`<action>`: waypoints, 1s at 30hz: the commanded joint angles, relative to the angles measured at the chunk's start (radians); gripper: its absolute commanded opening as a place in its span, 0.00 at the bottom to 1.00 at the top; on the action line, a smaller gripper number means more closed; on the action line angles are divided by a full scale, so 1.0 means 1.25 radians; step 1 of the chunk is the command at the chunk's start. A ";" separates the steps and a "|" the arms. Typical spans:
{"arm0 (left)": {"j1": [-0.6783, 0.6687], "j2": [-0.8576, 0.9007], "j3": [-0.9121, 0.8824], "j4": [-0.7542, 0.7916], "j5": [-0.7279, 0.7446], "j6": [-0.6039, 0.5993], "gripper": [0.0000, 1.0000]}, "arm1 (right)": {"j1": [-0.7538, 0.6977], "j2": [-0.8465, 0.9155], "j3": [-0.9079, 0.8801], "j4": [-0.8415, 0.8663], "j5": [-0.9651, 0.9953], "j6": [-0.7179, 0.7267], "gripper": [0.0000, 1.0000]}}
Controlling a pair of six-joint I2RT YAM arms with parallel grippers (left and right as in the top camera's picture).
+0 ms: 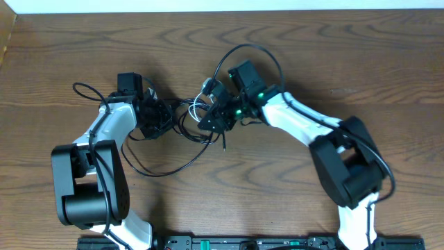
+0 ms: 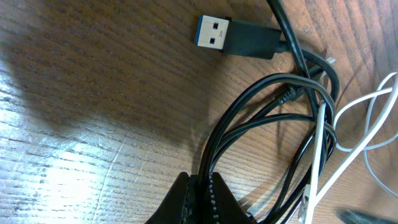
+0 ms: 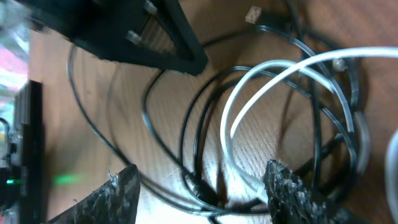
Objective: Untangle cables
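Note:
The black cable (image 1: 166,170) and the white cable (image 1: 202,104) lie tangled on the wooden table between my two grippers. In the left wrist view the black cable (image 2: 261,99) loops past its USB plug (image 2: 233,36), with the white cable (image 2: 348,124) crossing at the right. My left gripper (image 2: 202,186) is shut on strands of the black cable. My right gripper (image 3: 202,186) is open, its fingers on either side of black loops (image 3: 193,134) and the white loop (image 3: 249,99). In the overhead view the left gripper (image 1: 161,114) and right gripper (image 1: 210,123) are close together.
Thick black robot cables (image 1: 253,50) arc over the right arm and beside the left arm (image 1: 87,90). The left gripper's dark body (image 3: 130,31) fills the top left of the right wrist view. The table's front edge carries a black rail (image 1: 229,243).

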 commanded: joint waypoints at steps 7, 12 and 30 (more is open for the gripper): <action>0.003 0.006 0.005 -0.011 -0.008 0.020 0.08 | 0.005 0.061 -0.007 0.043 -0.137 0.078 0.51; 0.003 0.006 0.005 -0.011 -0.011 0.023 0.08 | 0.009 0.061 -0.007 -0.012 -0.211 0.120 0.48; 0.003 0.006 0.005 -0.011 -0.010 0.049 0.08 | -0.017 0.090 0.038 0.042 -0.010 0.086 0.56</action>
